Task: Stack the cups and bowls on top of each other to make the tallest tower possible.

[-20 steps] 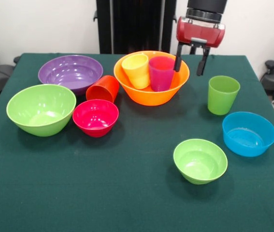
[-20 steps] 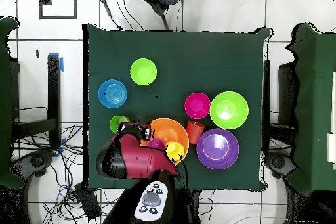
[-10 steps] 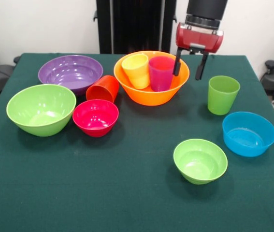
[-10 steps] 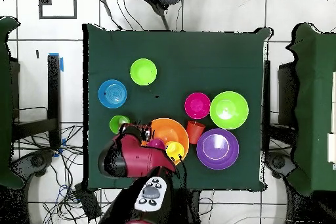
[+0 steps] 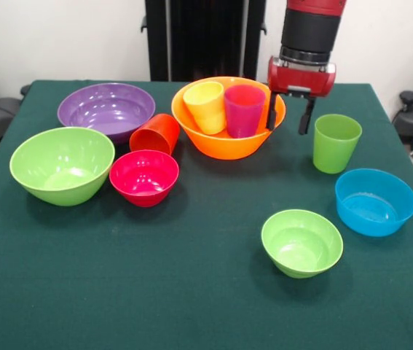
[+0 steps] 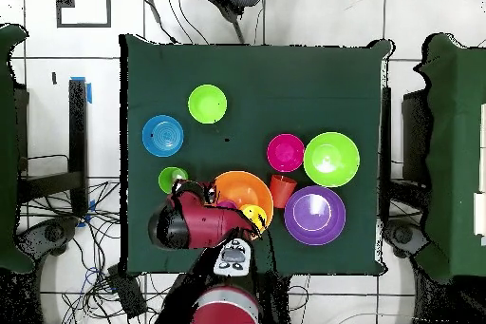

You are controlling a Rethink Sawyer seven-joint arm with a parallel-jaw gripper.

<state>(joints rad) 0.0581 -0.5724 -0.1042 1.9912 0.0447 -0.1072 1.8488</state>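
Your pincer (image 5: 287,118) hangs with its two black fingers spread apart and nothing between them, between the rim of the large orange plastic bowl (image 5: 224,142) and the light green plastic tumbler (image 5: 335,143).

Working left to right in the front view: farthest off to the left sits the large light green glossy bowl (image 5: 62,165), upright and on its own. Beyond it is the wide purple bowl (image 5: 106,109), then the small pink-red bowl (image 5: 144,177), with the orange-red tumbler (image 5: 154,134) lying on its side between those two and the orange bowl. Just left of the pincer, the orange bowl holds the yellow tumbler (image 5: 205,106) and the purple-magenta tumbler (image 5: 243,109), both upright, mouths up, side by side rather than nested. Just right of the pincer stands the green tumbler, upright on the cloth. Nearer the camera sit the small light green bowl (image 5: 301,242) and, right of it, the medium blue bowl (image 5: 375,201).

You're early in the job, as I judge it: the orange bowl with two tumblers is the only start of a tower, and it has little height. Two tumblers and five bowls are left on the dark green tablecloth (image 5: 191,292). The nearest loose piece is the green tumbler.
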